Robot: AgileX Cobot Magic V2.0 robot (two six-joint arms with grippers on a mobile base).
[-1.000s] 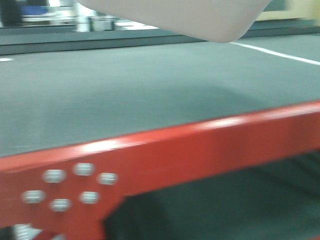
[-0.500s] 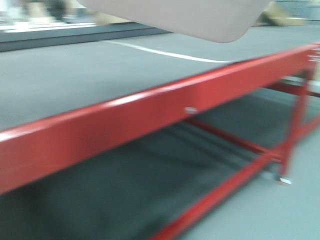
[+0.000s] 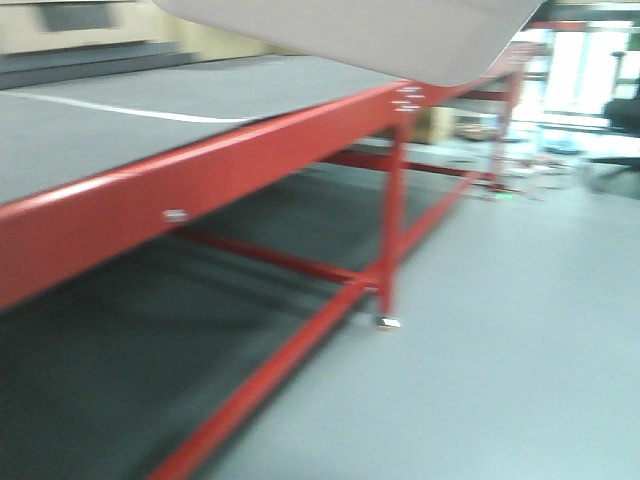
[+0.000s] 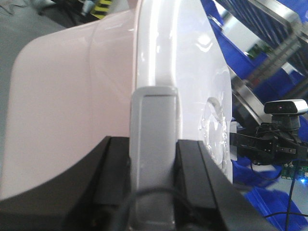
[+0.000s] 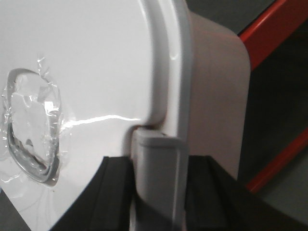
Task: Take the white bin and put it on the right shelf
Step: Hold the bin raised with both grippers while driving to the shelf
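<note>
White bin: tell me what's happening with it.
The robot holds the white bin lifted between both arms. The left pincer is shut on the rim at one end, the right pincer on the rim at the other. In the front view the bin hangs above the red-framed table.

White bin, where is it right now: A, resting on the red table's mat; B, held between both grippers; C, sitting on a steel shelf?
B: the left gripper and right gripper each clamp the rim of the white bin, which hangs above the red table in the front view.
</note>
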